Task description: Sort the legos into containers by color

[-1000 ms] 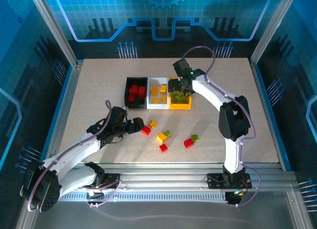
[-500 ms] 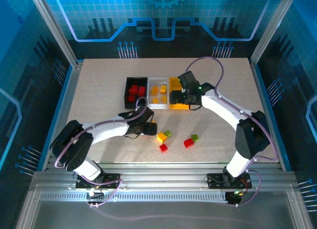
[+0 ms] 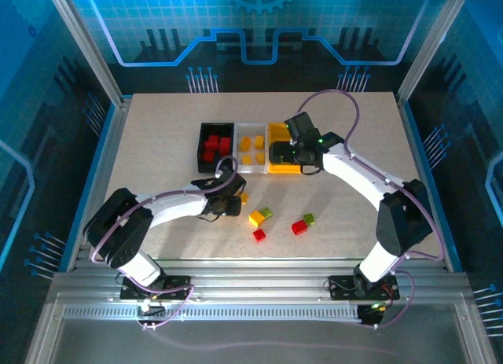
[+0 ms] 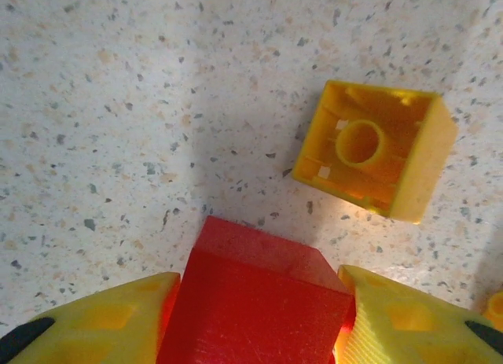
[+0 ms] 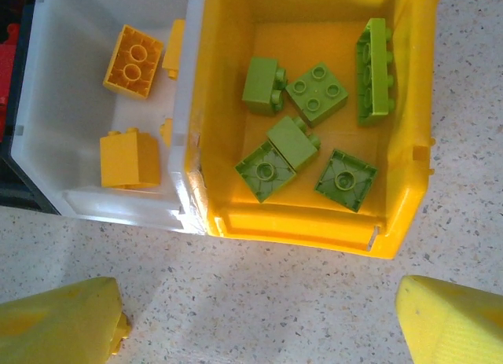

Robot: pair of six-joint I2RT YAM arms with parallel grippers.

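clamping red lego [image 4: 250, 281] in left pincer [image 4: 256, 309], yellow lego [image 4: 373, 152] just beyond

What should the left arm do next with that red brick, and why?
Probably lift the red brick and carry it toward the black bin. The left gripper has a finger on each side of it, apparently gripping it, and that bin holds the other red bricks.
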